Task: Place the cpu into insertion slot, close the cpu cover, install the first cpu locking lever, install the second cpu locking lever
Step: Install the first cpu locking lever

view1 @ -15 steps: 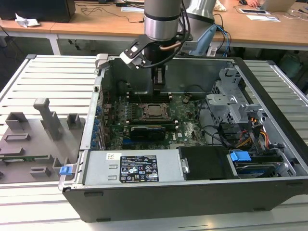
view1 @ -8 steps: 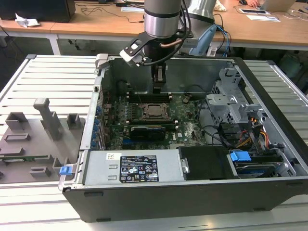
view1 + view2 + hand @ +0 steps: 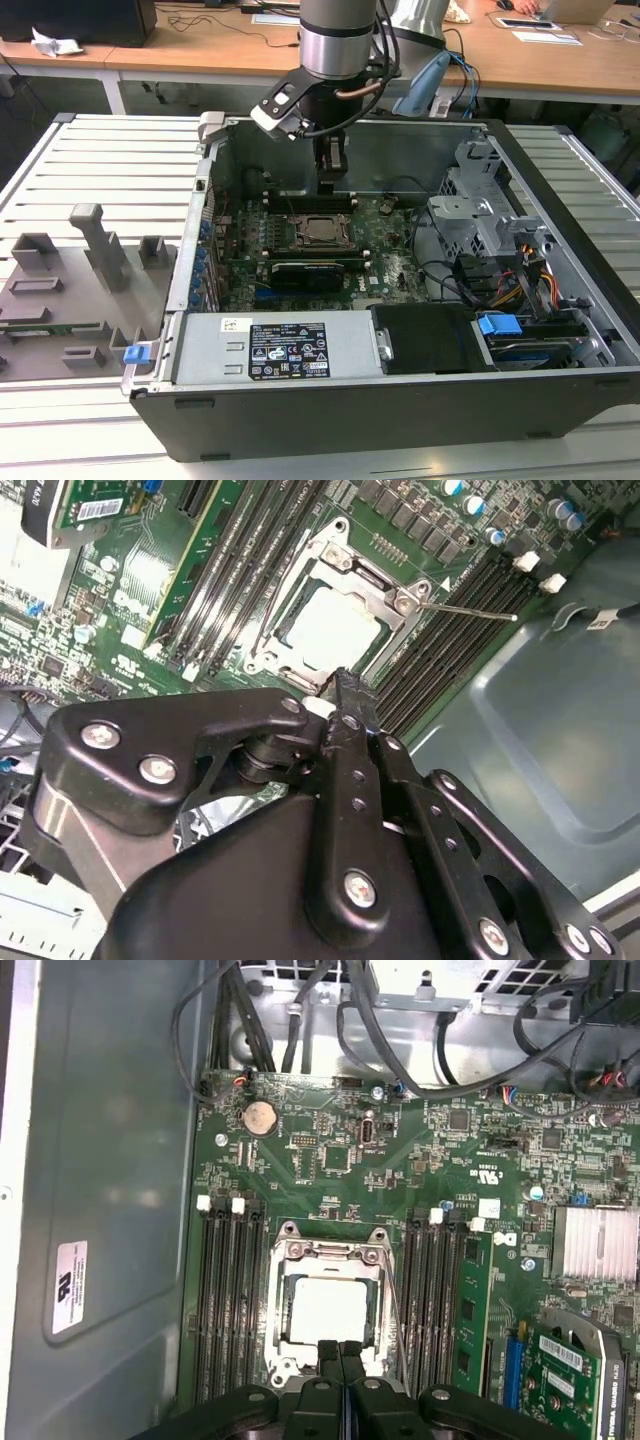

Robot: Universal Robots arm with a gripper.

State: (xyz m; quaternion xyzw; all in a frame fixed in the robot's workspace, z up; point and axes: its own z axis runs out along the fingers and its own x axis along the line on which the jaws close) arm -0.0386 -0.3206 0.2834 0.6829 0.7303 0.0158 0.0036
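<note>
Cpu [image 3: 328, 1310]: is lying flat in the slot, pale metal top facing up, and is showing through the cover's window in both wrist views.
Slot [image 3: 298, 228]: is sitting mid-board inside the open case; in the exterior view it is lying at 9 o'clock from the drive cage [image 3: 480, 210].
Cover [image 3: 325, 1251]: is lying down over the slot, its silver frame bordering the cpu on all four sides.
Lever [image 3: 470, 610]: a thin wire rod is running out from one corner of the cover across the memory slots in the second wrist view; I cannot tell if it is latched.
Gripper [image 3: 341, 1348]: its fingers are pressing together with nothing between them. The tips are hovering at the slot's edge in the first wrist view, but I cannot tell if they are touching it. In the exterior view it is hanging at the slot's 12 o'clock, pointing down.
Memory slots [image 3: 228, 1300]: long black rows are flanking the slot on two sides.
Card [image 3: 310, 270]: is lying at the slot's 6 o'clock in the exterior view.
Case [image 3: 420, 150]: is lying open on a slatted table [image 3: 110, 150].
Fixture [image 3: 90, 250]: grey, is resting at the case's 9 o'clock in the exterior view.
</note>
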